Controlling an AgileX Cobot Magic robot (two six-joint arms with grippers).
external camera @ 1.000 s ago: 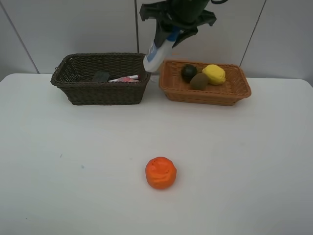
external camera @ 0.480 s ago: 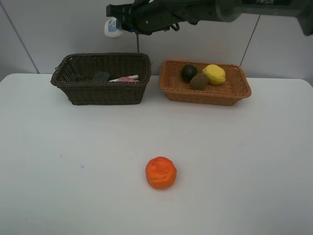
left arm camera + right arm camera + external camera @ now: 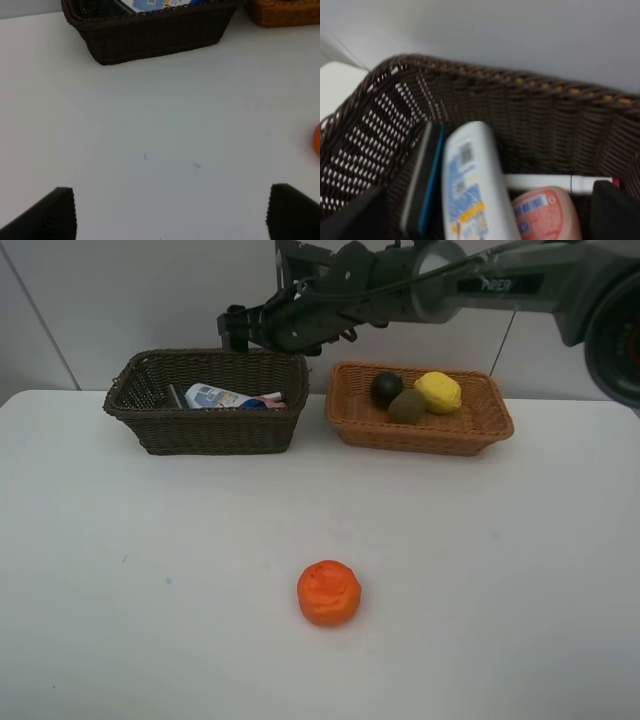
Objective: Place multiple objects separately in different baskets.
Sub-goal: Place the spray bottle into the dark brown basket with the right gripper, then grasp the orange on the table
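The dark brown basket [image 3: 205, 425] holds the white blue-capped tube [image 3: 215, 397] and the pink bottle [image 3: 263, 400]. The right wrist view shows the tube [image 3: 470, 180] lying beside the black eraser [image 3: 422, 185], the marker [image 3: 555, 182] and the pink bottle [image 3: 545, 215]. My right gripper [image 3: 238, 332] hangs over this basket, open and empty [image 3: 482, 222]. The light tan basket [image 3: 420, 432] holds the mangosteen [image 3: 386, 388], kiwi [image 3: 406, 406] and lemon [image 3: 438, 392]. The orange [image 3: 328, 592] lies on the table. My left gripper [image 3: 172, 215] is open and empty above the table.
The white table [image 3: 520, 570] carries only the two baskets at the back and the orange near the front middle. A grey wall stands close behind the baskets. In the left wrist view the dark basket [image 3: 150, 35] is ahead and the orange's edge [image 3: 317, 140] shows at the side.
My right gripper carried the tube from between the baskets to over the dark basket and let it go. The tube now lies inside, beside the eraser.
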